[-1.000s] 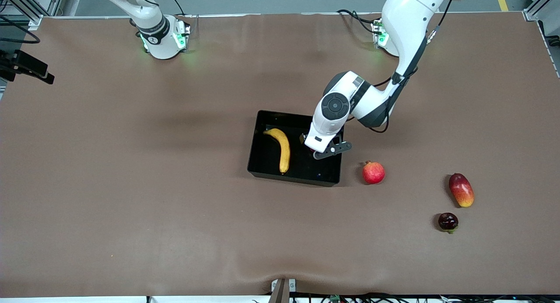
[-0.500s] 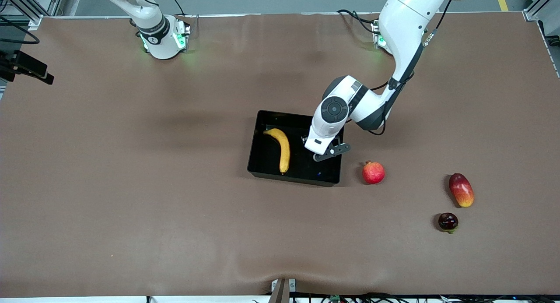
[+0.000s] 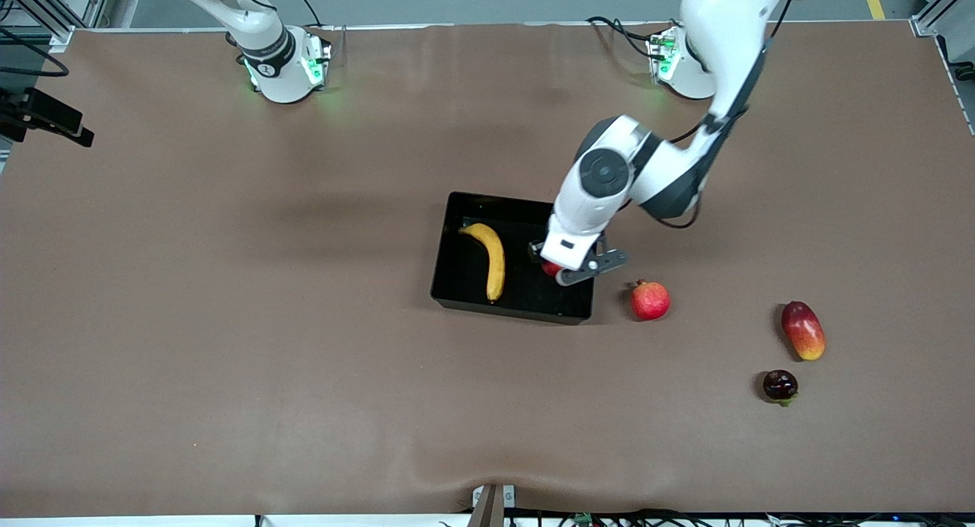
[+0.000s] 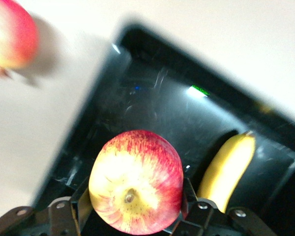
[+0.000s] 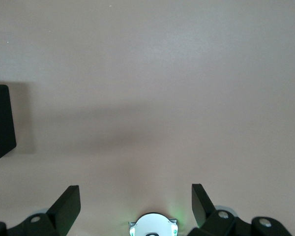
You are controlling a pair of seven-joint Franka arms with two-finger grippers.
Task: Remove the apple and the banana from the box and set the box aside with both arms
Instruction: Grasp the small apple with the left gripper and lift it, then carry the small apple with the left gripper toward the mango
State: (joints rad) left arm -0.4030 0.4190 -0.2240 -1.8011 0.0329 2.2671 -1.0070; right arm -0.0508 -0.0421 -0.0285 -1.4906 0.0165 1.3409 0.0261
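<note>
Left claw [image 3: 560,270]: clamped on apple [image 4: 136,181], over the box [image 3: 457,207]; bare counter [image 3: 305,359] lies at its 3 o'clock in the front view. Right claw [image 5: 135,206]: open, waiting.

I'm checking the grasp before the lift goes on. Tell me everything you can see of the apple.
The apple is small and round, red-streaked over a pale yellow patch around its stem dimple, with smooth skin. It sits between the jaws of the left gripper, which are closed on its sides, over the black box at the end toward the left arm. In the wrist view it hangs above the box floor, beside the banana without touching it. In the front view only a red sliver shows under the gripper.
</note>
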